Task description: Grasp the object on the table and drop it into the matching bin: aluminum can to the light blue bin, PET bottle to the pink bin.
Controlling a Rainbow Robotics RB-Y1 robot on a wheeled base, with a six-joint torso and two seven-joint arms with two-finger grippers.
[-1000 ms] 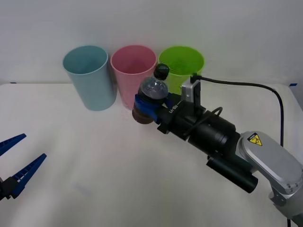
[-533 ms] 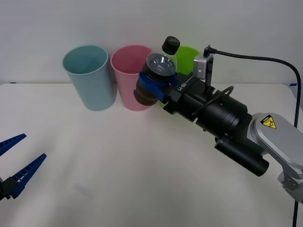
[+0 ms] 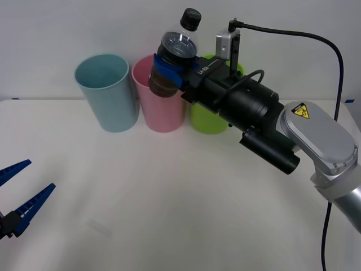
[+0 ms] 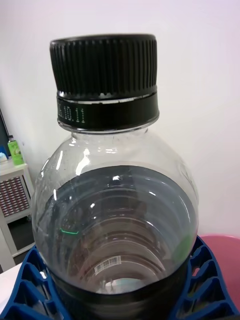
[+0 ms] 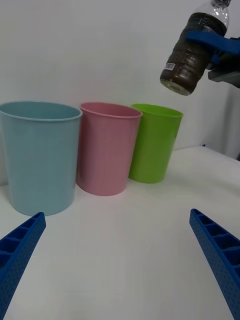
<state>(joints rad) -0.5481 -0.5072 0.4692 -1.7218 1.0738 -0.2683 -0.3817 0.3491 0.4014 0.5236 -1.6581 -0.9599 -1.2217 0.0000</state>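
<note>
The table carried three bins along its far edge: blue bin, pink bin, green bin. The right gripper, clamped on the bottle, had risen over the last second from bin height to above the pink rim, so release looked near; the left gripper waited wide open at the near left corner

Three bins are lined up at the back of the surface: light blue bin left, pink bin middle, lime green bin right. The PET bottle is held aloft by the right claw above the pink bin's rim.
</note>
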